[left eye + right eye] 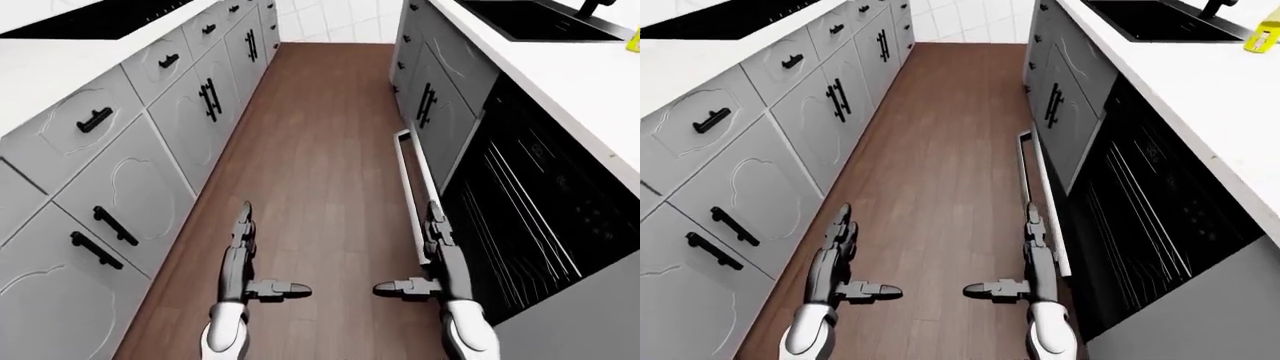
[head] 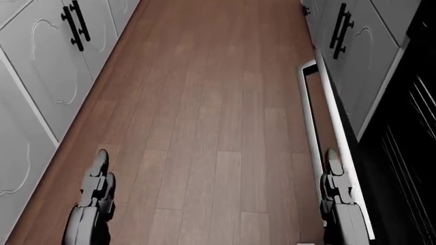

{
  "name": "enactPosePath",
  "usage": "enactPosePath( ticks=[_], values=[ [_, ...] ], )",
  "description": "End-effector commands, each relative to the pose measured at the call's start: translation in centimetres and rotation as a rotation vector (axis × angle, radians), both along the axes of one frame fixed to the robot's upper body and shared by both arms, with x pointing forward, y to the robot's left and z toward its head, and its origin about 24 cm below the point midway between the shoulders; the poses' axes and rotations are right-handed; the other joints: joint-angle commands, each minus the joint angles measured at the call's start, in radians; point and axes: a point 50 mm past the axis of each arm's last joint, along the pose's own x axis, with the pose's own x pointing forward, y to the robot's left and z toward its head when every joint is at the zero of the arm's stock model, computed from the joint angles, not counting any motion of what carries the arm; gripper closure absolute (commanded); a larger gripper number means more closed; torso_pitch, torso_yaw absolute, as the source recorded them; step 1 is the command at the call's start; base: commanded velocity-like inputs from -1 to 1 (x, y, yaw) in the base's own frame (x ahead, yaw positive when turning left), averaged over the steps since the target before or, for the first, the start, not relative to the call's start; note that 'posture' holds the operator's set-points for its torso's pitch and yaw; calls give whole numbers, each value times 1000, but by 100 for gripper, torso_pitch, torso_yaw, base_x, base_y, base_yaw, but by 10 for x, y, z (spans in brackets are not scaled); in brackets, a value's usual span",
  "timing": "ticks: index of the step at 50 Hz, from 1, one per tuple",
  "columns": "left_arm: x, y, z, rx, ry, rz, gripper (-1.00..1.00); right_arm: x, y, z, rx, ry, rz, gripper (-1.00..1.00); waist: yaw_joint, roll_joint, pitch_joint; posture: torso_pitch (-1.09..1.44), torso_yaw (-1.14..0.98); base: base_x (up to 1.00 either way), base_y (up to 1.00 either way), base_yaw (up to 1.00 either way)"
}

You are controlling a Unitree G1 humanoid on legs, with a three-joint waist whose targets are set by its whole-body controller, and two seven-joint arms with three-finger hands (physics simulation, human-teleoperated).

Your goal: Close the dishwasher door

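The right hand (image 1: 432, 247) hangs low over the wooden floor (image 1: 320, 150) with its fingers stretched out straight and thumb pointing inward, released and holding nothing. The left hand (image 1: 243, 247) mirrors it on the other side of the aisle, also spread and empty.

Just under the right hand lies the dishwasher door (image 1: 418, 187), dropped down flat and seen nearly edge-on as a pale strip with a rail-like handle. Its long axis runs away from the robot, up the left-eye view, parallel to the cabinet fronts. The right fingers appear just beside or over that strip's near end; whether they touch it I cannot tell. The left hand is well apart from it, so the right arm looks the obvious one for the lift.

Behind the door, the dishwasher opening (image 1: 540, 217) gapes dark with thin rack wires, under the white tabletop (image 1: 580, 82). A black sink (image 1: 1160, 19) sits in that tabletop, with a yellow bottle (image 1: 1262, 36) near it.

The door's hinge edge is hidden against the dark opening, and the nearest corner is cut off behind the right wrist.
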Motion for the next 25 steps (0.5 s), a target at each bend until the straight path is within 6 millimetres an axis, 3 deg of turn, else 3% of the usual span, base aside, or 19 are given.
enactPosePath(
  ticks=[1,3,5,8,11,14,15,16,17,18,25],
  values=[
    [3,-1,14,-1,-77,-2,-100,3,1,18,-7,-90,8,-100,1,-6,-16,0,0,0,0,0],
    [3,-1,14,-1,-76,-3,-100,4,1,18,-7,-89,10,-100,8,-10,-39,0,0,0,-3,0],
    [2,-1,15,-1,-77,-4,-100,4,2,19,-7,-89,10,-100,23,-16,-20,0,0,0,-17,0],
    [3,-1,14,0,-76,-3,-100,3,2,19,-8,-89,11,-100,33,13,-27,0,0,0,-28,0],
    [3,-1,15,0,-77,-3,-100,3,1,20,-9,-91,9,-100,39,5,-24,0,0,0,-28,0],
    [3,0,15,0,-78,-1,-100,2,1,19,-8,-90,9,-100,42,-25,-15,0,0,0,-27,0],
    [3,0,15,0,-78,-1,-100,2,1,19,-9,-90,9,-100,42,-47,-16,0,0,0,-20,0],
    [3,0,15,0,-78,-1,-100,2,1,19,-9,-90,9,-100,40,-79,-21,0,0,0,-19,0],
    [3,0,14,0,-77,-1,-100,2,1,19,-8,-89,7,-100,33,-129,-35,0,0,0,-17,0],
    [3,0,14,0,-77,-1,-100,2,1,19,-8,-89,7,-100,28,-96,-32,0,0,0,-16,0],
    [3,0,14,-1,-78,0,-100,2,1,18,-8,-89,7,-100,27,-42,-8,0,0,0,-17,0]
  ],
)
